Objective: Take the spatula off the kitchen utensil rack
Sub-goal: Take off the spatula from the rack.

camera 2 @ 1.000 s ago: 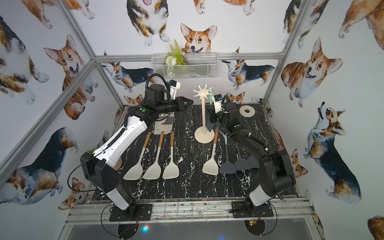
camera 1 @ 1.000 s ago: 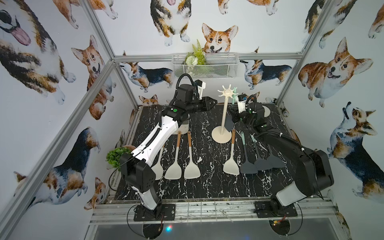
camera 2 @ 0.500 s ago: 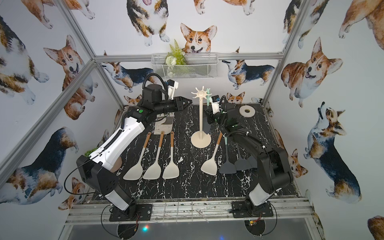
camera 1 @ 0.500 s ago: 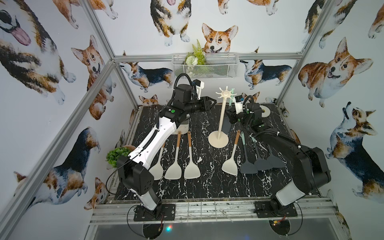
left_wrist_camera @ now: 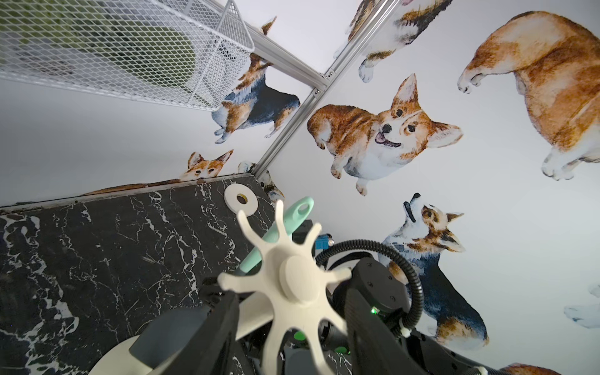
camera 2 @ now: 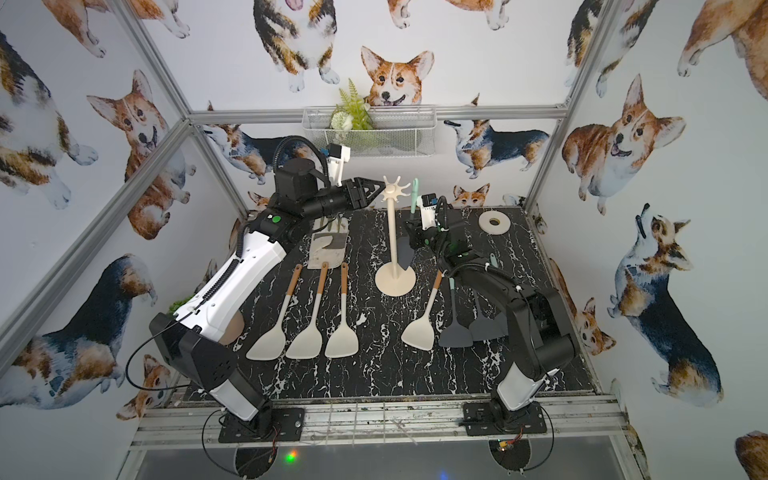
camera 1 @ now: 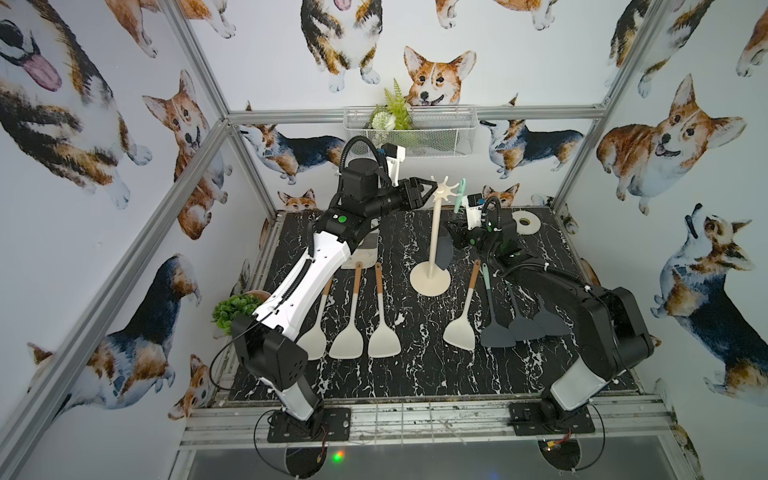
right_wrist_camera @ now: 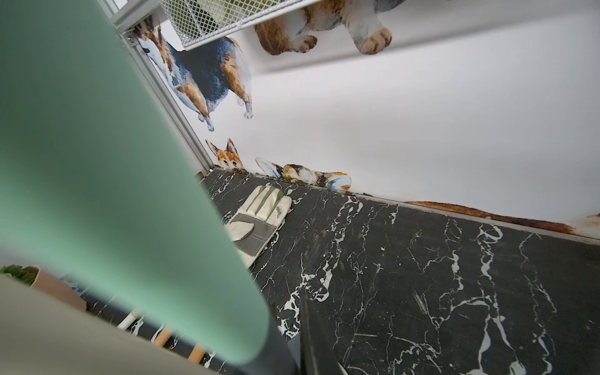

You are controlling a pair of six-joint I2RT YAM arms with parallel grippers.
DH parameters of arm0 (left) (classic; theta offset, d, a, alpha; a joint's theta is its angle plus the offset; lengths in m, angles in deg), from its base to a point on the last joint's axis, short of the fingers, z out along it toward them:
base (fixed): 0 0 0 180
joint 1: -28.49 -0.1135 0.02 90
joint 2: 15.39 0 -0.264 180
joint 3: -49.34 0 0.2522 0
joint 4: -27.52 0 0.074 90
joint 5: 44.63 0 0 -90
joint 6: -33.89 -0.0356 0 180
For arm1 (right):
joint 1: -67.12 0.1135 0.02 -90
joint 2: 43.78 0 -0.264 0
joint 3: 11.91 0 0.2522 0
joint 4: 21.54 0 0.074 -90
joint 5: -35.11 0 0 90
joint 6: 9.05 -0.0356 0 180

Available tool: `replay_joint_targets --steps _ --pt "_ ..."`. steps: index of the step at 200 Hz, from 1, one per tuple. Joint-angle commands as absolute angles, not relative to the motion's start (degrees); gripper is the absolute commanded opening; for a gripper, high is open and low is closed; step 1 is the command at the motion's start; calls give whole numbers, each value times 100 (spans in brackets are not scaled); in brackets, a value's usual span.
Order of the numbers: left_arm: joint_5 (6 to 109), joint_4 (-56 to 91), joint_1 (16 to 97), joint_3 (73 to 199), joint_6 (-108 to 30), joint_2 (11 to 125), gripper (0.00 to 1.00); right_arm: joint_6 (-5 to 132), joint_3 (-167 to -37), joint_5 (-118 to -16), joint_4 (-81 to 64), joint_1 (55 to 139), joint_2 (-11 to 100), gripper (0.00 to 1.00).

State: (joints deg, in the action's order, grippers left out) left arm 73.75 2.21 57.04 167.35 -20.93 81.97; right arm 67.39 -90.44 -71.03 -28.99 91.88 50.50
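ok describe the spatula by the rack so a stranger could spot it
Find the tall cream kitchen utensil rack standing on the black marble table. Right beside its star crown my right gripper holds a spatula upright, mint handle up, dark grey blade down. It's the only one not lying flat.
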Motion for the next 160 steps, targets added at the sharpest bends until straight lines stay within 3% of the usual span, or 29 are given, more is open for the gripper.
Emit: replay_joint_targets --steps 1,41,85,124,160 --pt "7420 256 5705 16858 -1998 8304 56 6566 -9061 -7084 -3214 9200 4957 0" --pt "7232 53 5693 16637 -2370 8033 56 6597 -9014 -6420 -2426 8872 4385 0" --pt "7101 10 5538 15825 -3019 7314 58 6729 -8670 -6583 -1446 8302 3398 0" --pt "7208 482 5485 14013 -3942 6143 63 7081 -8077 -8048 -302 8154 2267 0" --pt "8549 1673 5535 12634 -3950 5546 65 6518 -7155 -10073 -4 8220 1300 0"
